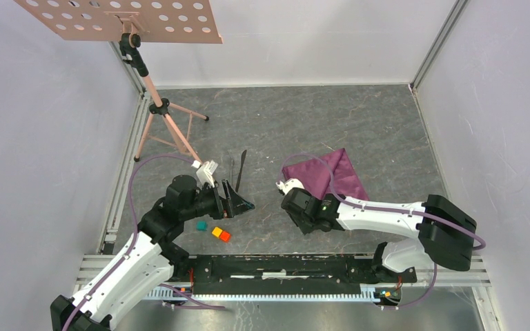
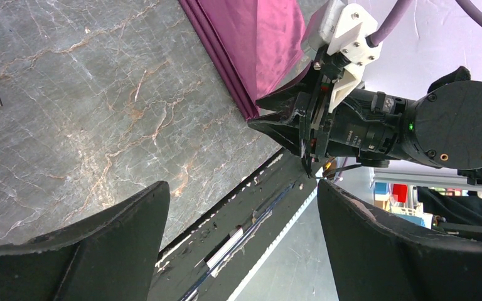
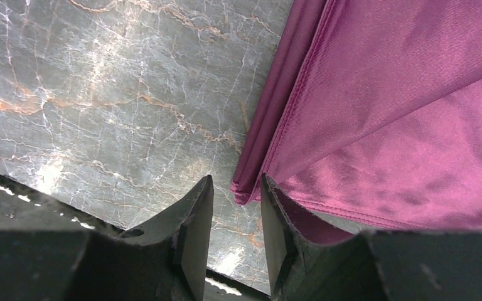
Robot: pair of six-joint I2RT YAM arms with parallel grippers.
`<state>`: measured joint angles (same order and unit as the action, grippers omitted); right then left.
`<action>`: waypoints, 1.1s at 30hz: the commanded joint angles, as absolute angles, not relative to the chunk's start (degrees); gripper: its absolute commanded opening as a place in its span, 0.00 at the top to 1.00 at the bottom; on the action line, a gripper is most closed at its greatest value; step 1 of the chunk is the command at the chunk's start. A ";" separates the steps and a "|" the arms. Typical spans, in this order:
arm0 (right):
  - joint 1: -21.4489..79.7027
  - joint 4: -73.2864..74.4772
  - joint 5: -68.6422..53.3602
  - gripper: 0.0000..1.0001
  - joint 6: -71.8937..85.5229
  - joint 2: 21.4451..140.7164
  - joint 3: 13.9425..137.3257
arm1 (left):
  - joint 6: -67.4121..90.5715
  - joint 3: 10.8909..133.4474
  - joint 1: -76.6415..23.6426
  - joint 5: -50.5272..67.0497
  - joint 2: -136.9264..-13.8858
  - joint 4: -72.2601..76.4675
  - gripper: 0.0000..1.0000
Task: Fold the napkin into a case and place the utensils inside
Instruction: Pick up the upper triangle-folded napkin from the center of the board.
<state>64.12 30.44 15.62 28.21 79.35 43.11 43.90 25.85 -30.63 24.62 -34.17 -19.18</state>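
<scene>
1. The marble-patterned table (image 1: 303, 117) is closed in by white walls (image 1: 283, 41) at the back and on both sides. A black rail (image 1: 283, 265) runs along its near edge.
2. A tripod stand (image 1: 162, 117) takes up the far left corner. The far middle and far right of the table are bare.
3. The napkin (image 1: 338, 172) lies right of centre, set at an angle, with bare table on its far side and between it and the right wall.
4. The utensils (image 1: 240, 171) lie side by side left of centre, well apart from the napkin, with a strip of bare table between.
5. Three small blocks (image 1: 216, 232) sit near the left arm, close to the rail.
6. The napkin is plum-purple with a slight sheen. It is folded, with several layers stacked along its left edge and meeting at its near corner.
7. The right gripper (image 3: 235, 182) is at that corner, its fingers (image 3: 194, 226) drawn close with a narrow gap. The corner shows in the gap, but whether they pinch the cloth cannot be told.
8. The left gripper (image 2: 241, 251) is spread wide with nothing between its fingers. It sits just near of the utensils and points towards the right gripper.
</scene>
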 commanded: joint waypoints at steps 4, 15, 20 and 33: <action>64.42 28.62 17.25 0.61 28.76 80.72 42.07 | 44.91 25.93 -30.68 26.11 -33.79 -18.02 0.06; 64.38 26.75 17.61 0.60 27.49 83.42 40.54 | 44.48 26.00 -30.68 26.26 -33.84 -18.16 0.06; 64.32 25.89 18.47 0.60 26.79 83.97 38.87 | 44.19 26.00 -30.70 26.02 -33.88 -18.71 0.06; 64.33 21.47 19.85 1.00 23.14 81.81 36.28 | 45.83 26.44 -30.67 20.93 -40.36 -19.34 0.03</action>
<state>64.40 21.61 18.50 25.21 81.52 38.63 43.90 25.85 -30.61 23.77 -37.54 -19.64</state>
